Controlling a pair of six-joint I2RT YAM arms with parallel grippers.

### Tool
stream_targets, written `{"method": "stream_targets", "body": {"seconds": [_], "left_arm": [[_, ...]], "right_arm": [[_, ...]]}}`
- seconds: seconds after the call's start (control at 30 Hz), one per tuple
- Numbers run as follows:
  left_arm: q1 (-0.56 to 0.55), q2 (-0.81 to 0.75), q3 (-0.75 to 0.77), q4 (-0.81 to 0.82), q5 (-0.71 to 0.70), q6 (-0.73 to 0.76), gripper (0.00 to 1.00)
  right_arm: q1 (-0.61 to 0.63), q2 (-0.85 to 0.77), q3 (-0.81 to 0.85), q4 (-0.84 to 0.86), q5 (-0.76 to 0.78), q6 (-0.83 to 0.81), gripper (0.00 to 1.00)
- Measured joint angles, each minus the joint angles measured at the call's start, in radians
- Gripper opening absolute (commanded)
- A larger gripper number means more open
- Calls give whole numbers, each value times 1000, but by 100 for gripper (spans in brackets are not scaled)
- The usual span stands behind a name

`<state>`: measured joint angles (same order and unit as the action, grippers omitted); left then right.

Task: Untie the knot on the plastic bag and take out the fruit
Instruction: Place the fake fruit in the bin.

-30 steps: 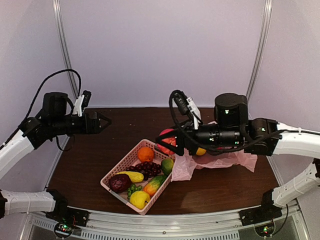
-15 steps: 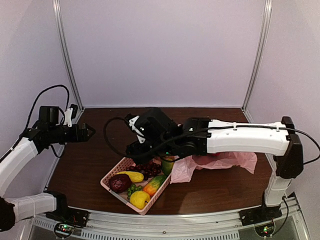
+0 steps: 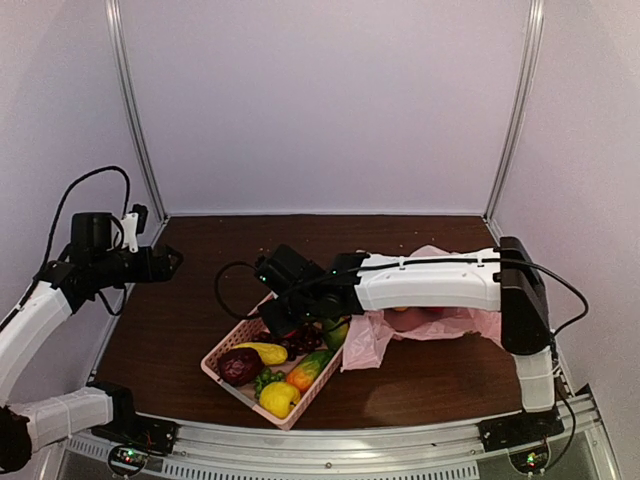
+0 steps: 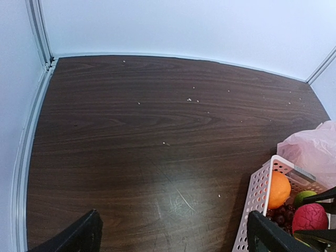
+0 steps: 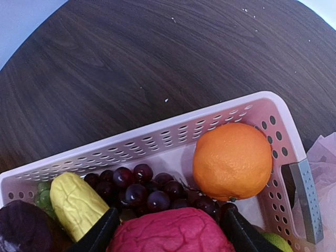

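The pink plastic bag [image 3: 432, 322] lies crumpled on the table right of the pink basket [image 3: 228, 345]; its knot does not show. It also shows in the left wrist view [image 4: 313, 148]. My right gripper [image 5: 169, 223] is shut on a wrinkled red fruit [image 5: 173, 235] and holds it low over the basket's far end, above the grape bunch [image 5: 149, 190] and beside an orange [image 5: 232, 160]. In the top view the right gripper [image 3: 283, 322] reaches across from the right. My left gripper [image 4: 173, 239] is open and empty over bare table, left of the basket [image 4: 255, 199].
The basket also holds a yellow fruit [image 3: 279, 398], a dark maroon fruit [image 3: 240, 366], a yellow corn-like piece [image 5: 79, 203] and a green fruit [image 3: 336, 331]. The right arm [image 3: 430, 285] spans above the bag. Frame posts stand at the back corners.
My right arm has swung left from above the bag to the basket, carrying the red fruit down over the grapes. My left gripper has drawn back to the left.
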<state>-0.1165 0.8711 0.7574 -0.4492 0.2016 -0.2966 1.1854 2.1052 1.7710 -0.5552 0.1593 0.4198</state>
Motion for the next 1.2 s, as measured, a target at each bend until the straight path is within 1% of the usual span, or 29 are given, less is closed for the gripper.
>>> {"method": "stream_targets", "body": {"seconds": [0.2, 0.27, 0.4, 0.47, 0.53, 0.63, 0.77, 1.0, 1.2], "left_arm": [[0, 14, 0, 2, 0, 0, 98], [0, 14, 0, 3, 0, 0, 97], [0, 17, 0, 4, 0, 0, 97], [0, 19, 0, 4, -1, 0, 97], [0, 22, 0, 4, -1, 1, 97], [0, 23, 0, 4, -1, 1, 97], [0, 27, 0, 5, 0, 1, 98], [0, 36, 0, 5, 5, 8, 96], [0, 34, -14, 20, 54, 12, 93]], "right_arm": [[-21, 53, 30, 11, -11, 3, 51], [-24, 63, 38, 14, -18, 3, 54], [-30, 86, 66, 29, -35, 3, 66], [-31, 97, 80, 32, -44, 0, 75], [-32, 102, 89, 34, -54, -2, 80], [-32, 102, 94, 37, -62, -7, 85], [-32, 102, 105, 38, -71, -24, 87], [-32, 102, 108, 45, -77, -29, 88], [-32, 71, 108, 50, -82, -39, 88]]}}
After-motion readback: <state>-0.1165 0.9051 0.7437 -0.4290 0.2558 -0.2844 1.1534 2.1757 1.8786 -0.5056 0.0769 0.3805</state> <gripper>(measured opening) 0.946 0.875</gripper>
